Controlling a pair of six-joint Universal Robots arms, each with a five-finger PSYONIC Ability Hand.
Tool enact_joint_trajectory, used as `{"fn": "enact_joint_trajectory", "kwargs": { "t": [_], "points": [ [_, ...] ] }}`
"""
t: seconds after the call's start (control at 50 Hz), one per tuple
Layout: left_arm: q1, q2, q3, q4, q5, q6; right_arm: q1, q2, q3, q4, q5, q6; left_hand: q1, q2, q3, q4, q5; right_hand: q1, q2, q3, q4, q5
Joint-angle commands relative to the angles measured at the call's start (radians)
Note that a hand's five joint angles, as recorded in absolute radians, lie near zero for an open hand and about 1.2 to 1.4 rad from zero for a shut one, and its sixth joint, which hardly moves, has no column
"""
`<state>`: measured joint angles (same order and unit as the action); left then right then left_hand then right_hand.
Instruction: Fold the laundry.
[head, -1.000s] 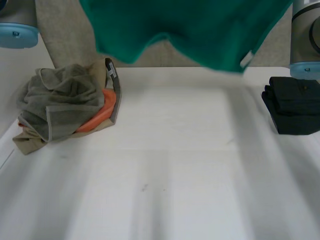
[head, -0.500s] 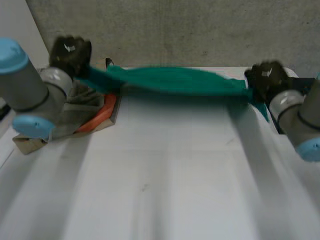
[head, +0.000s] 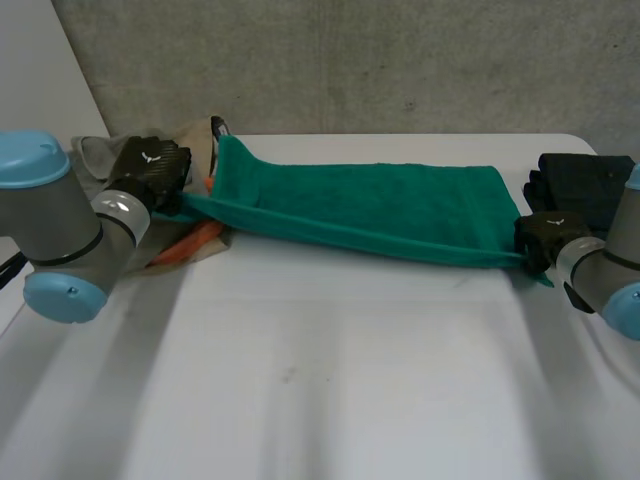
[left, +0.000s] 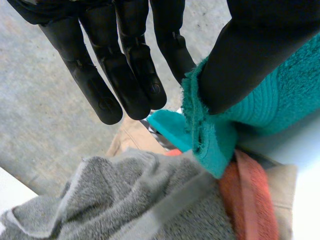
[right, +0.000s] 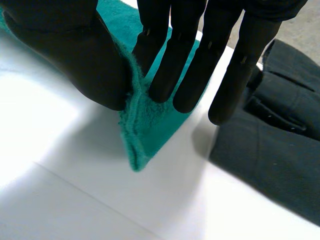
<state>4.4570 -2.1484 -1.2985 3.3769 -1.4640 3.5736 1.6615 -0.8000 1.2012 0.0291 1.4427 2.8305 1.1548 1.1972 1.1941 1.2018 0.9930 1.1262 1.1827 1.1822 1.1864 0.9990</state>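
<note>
On the white table (head: 330, 380) the green terry towel (head: 360, 210) has landed; my left hand (head: 150, 172) and right hand (head: 540, 238) pinch its ends.

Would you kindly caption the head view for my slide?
Left hand and right hand pinch a green towel stretched across the white table.

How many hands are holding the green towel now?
2. The left hand pinches a corner of the green towel, beside the grey towel; the right hand pinches the opposite corner, beside the black clothes.
</note>
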Motion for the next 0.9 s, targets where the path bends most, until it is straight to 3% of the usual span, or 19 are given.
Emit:
{"fn": "enact_joint_trajectory", "kwargs": {
  "t": [0.02,0.08,0.16,0.26,0.32,0.38,0.54,0.7,0.8,0.9],
  "points": [
    [0.002,0.062,-0.045,-0.123,-0.004,0.025,-0.038,-0.118,0.075,0.020,-0.039,-0.067,0.242,0.199,0.202,0.194,0.229,0.270,0.214,0.214,0.210,0.223],
    [0.007,0.103,-0.080,-0.174,-0.004,0.062,-0.054,-0.174,0.118,0.052,-0.050,-0.173,0.242,0.199,0.202,0.194,0.229,0.270,0.214,0.214,0.210,0.223],
    [0.018,0.195,-0.180,-0.304,-0.002,0.169,-0.089,-0.272,0.224,0.176,-0.067,-0.454,0.242,0.199,0.202,0.194,0.229,0.270,0.214,0.214,0.210,0.223],
    [0.010,0.312,-0.353,-0.589,-0.006,0.390,-0.166,-0.425,0.421,0.362,-0.062,-0.916,0.242,0.199,0.202,0.194,0.229,0.270,0.214,0.214,0.210,0.223],
    [0.007,0.347,-0.421,-0.680,-0.001,0.467,-0.197,-0.485,0.478,0.400,-0.074,-1.069,0.242,0.199,0.202,0.194,0.229,0.270,0.214,0.214,0.210,0.223],
    [0.002,0.375,-0.459,-0.696,0.005,0.525,-0.200,-0.515,0.483,0.397,-0.102,-1.031,0.242,0.199,0.202,0.194,0.229,0.270,0.214,0.214,0.210,0.223],
    [-0.028,0.308,-0.294,-0.542,-0.021,0.464,-0.161,-0.429,0.379,0.327,-0.114,-0.970,0.242,0.199,0.202,0.194,0.229,0.270,0.214,0.214,0.210,0.223],
    [-0.064,0.089,0.004,-0.427,-0.048,0.357,-0.068,-0.274,0.189,0.138,-0.067,-0.803,0.242,0.199,0.202,0.194,0.229,0.270,0.214,0.214,0.210,0.223],
    [-0.088,-0.071,0.204,-0.409,-0.123,0.323,-0.017,-0.158,0.066,-0.004,-0.061,-0.700,0.242,0.199,0.202,0.194,0.229,0.270,0.214,0.214,0.210,0.223],
    [-0.116,-0.178,0.349,-0.409,-0.165,0.317,0.012,-0.052,-0.037,-0.063,-0.038,-0.697,0.242,0.199,0.202,0.194,0.229,0.270,0.214,0.214,0.210,0.223]
  ]
}}
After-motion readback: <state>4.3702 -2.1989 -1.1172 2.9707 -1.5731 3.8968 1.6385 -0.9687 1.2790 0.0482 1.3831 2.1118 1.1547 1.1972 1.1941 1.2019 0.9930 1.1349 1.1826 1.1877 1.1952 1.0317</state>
